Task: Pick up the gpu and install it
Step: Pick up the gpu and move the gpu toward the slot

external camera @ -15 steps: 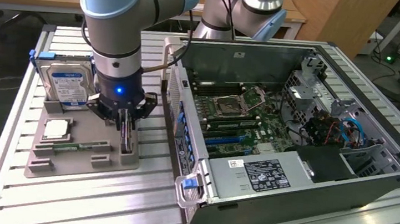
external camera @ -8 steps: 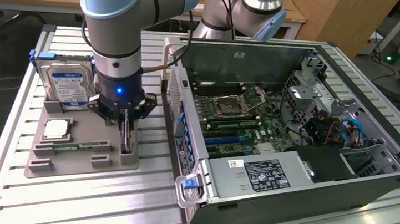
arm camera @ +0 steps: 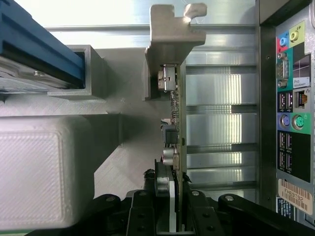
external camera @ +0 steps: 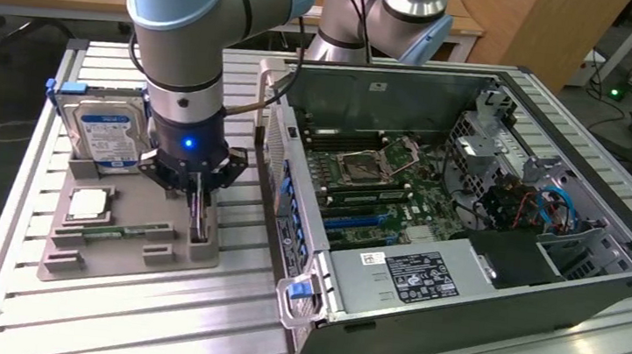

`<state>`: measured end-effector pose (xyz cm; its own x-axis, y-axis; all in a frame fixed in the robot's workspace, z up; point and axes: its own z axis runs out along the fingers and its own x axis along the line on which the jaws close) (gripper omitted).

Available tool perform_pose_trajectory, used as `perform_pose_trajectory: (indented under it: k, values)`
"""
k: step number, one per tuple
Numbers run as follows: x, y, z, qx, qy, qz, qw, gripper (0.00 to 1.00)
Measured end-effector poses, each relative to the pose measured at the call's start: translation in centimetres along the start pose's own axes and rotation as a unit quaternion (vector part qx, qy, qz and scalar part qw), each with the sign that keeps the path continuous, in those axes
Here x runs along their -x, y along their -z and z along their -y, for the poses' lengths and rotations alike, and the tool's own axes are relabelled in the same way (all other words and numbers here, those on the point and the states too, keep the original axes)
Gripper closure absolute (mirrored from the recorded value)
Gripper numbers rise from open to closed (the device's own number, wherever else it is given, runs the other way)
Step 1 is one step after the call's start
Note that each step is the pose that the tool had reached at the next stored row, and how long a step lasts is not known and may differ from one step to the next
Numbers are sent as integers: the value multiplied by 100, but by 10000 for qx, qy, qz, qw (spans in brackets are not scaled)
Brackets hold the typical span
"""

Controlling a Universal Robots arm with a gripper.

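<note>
The gpu (arm camera: 177,110) stands on edge in a slot of the grey parts holder (arm camera: 123,162), seen edge-on in the wrist view, with its silvery bracket (arm camera: 170,37) at the far end. My gripper (arm camera: 171,196) straddles the thin card, a finger pressed on each face, shut on it. In the exterior view the gripper (external camera: 198,204) points straight down over the holder (external camera: 132,250), and the gpu (external camera: 201,231) shows as a dark strip below it, still seated.
A silver hard drive (external camera: 109,133) with a blue label stands at the holder's back, with a processor (external camera: 90,203) and a green memory stick (external camera: 122,232) in front. The open computer case (external camera: 467,202) lies just to the exterior view's right, its port panel (arm camera: 290,108) close to the gpu.
</note>
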<state>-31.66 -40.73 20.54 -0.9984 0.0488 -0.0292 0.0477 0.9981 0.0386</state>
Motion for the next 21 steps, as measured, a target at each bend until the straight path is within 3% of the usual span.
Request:
perform_pose_trajectory:
  k: [21]
  values:
    - [1, -8, 0, -6, 0, 1, 10000, 72]
